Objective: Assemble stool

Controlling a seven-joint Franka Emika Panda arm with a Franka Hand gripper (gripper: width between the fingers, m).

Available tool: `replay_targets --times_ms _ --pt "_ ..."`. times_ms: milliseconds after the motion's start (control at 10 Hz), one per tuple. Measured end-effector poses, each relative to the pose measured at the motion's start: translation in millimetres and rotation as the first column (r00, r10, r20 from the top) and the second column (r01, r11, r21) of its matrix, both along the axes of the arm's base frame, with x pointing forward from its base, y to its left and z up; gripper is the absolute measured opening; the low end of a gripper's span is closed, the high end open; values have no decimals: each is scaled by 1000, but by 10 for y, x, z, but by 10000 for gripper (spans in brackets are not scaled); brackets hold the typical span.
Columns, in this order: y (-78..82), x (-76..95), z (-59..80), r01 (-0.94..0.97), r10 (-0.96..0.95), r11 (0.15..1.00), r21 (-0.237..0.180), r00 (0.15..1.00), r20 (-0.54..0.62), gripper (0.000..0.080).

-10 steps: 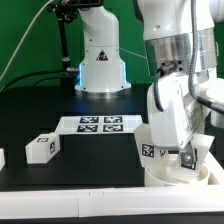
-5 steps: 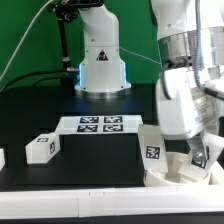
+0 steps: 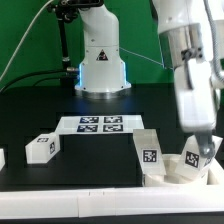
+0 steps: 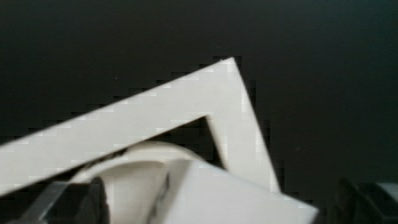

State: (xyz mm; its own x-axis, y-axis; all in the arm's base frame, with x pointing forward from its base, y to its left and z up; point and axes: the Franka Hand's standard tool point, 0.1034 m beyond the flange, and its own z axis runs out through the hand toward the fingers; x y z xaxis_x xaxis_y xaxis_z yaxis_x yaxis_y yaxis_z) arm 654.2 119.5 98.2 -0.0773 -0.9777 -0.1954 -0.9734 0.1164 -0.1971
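Observation:
The round white stool seat [image 3: 176, 172] lies at the front of the exterior view's right, pushed into the corner of a low white wall piece [image 3: 215, 170]. One white leg [image 3: 149, 153] with a square tag leans to the left on the seat. A second tagged leg [image 3: 192, 156] leans on the seat beside it. My gripper [image 3: 203, 152] hangs around this second leg, and its dark fingers stand wide of the white block [image 4: 240, 195] on both sides, so it looks open. The seat's curved rim [image 4: 143, 165] and the wall corner [image 4: 222, 100] show in the wrist view. A third leg [image 3: 41, 147] lies loose at the left.
The marker board [image 3: 100, 124] lies flat in the middle of the black table. Another white part [image 3: 2, 157] pokes in at the left edge. A second robot's white base [image 3: 100, 62] stands at the back. The table's front edge runs just below the seat.
My arm has swung toward the exterior view's right and lifted slightly. The second leg still leans on the seat.

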Motion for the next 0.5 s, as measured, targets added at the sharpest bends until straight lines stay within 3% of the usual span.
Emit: replay_targets --times_ms 200,500 --pt "48 -5 131 -223 224 974 -48 974 18 649" --pt "1 -9 91 -388 393 915 -105 919 28 649"
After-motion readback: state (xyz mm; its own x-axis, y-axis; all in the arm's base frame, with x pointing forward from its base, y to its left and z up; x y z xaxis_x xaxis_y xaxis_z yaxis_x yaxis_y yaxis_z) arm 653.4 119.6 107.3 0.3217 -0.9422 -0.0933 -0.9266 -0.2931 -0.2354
